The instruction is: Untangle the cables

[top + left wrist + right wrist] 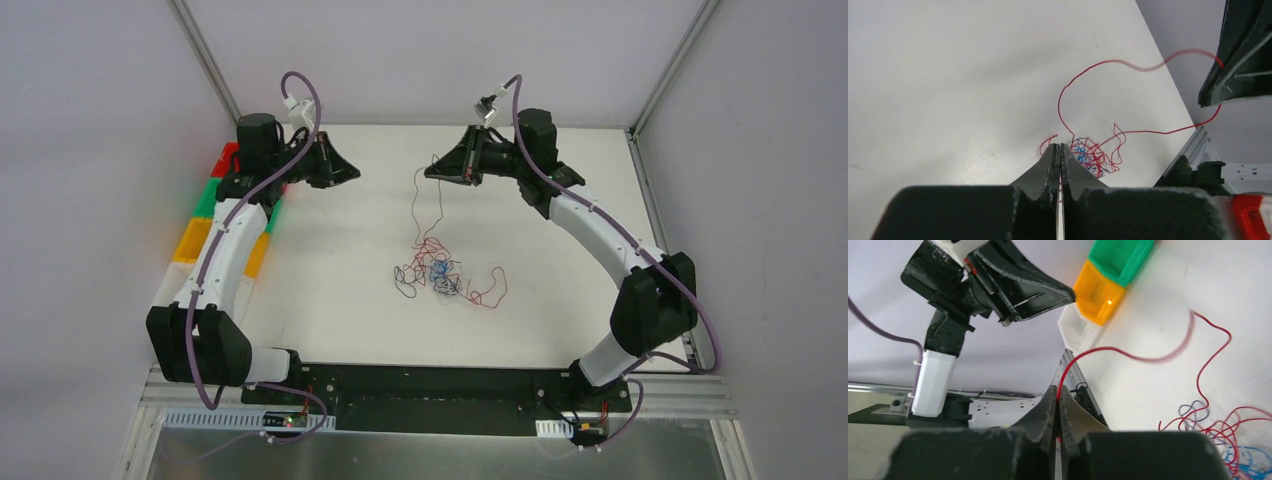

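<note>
Currently the left gripper [352, 176], upper left, is pressed together on nothing visible. Mid-frame, the right gripper [432, 173] pinches a red wire [416, 205] rising from the cable tangle [440, 276] at centre. The strands look thin, light and floppy, best taken at a loose outer loop.

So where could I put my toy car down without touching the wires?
Bare table lies between the wire tangle and the coloured bins on the left, and between the tangle and the right arm. The middle is crowded, and a red wire rises from it to the right gripper.
</note>
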